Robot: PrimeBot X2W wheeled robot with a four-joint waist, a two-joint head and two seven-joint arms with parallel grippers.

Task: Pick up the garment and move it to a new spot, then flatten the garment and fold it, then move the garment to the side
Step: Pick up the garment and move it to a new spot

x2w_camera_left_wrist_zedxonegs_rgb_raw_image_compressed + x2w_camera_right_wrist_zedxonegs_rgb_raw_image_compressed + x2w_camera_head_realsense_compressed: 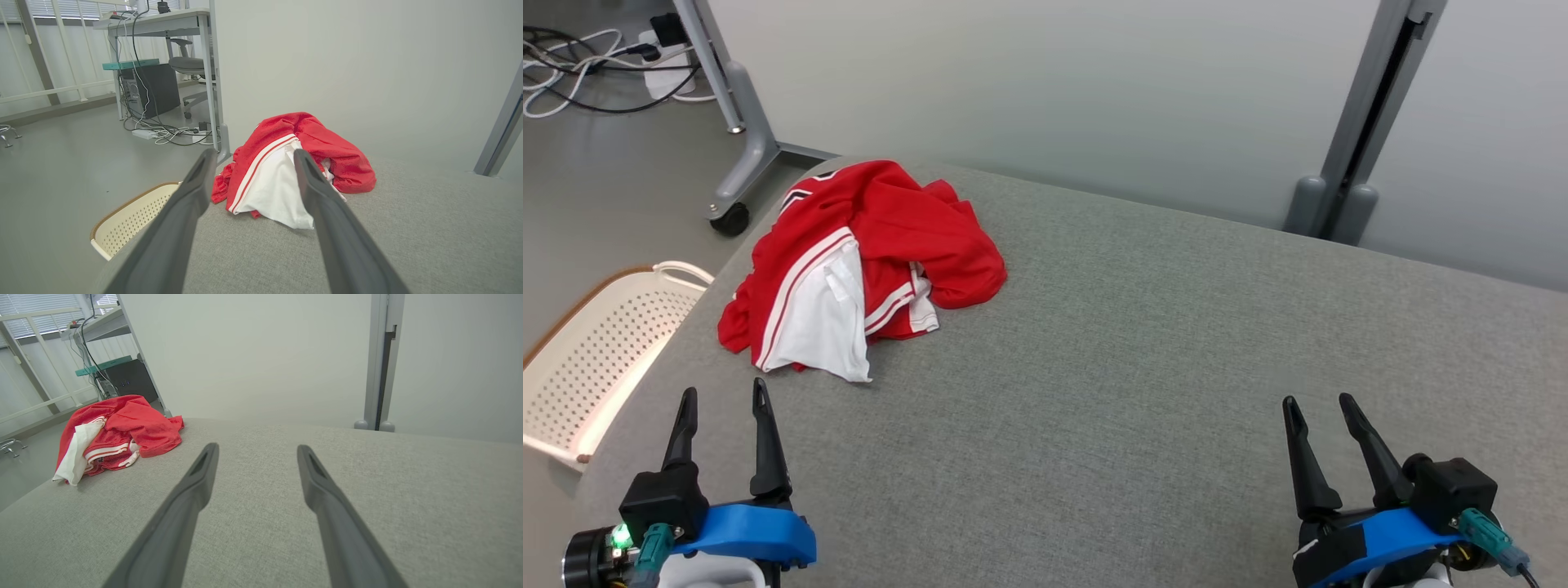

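left hand [725,389] released, crumpled red garment [890,220] near ahead of it; right hand [1316,399] released, well apart from garment

We are wearing long dark fingers [765,445], blue brackets [747,531], black housings [666,500] and teal cable plugs [1485,531]; a green light [621,536] is glowing on our left wrist.

no readable text, labels, brands, numbers or signs anywhere
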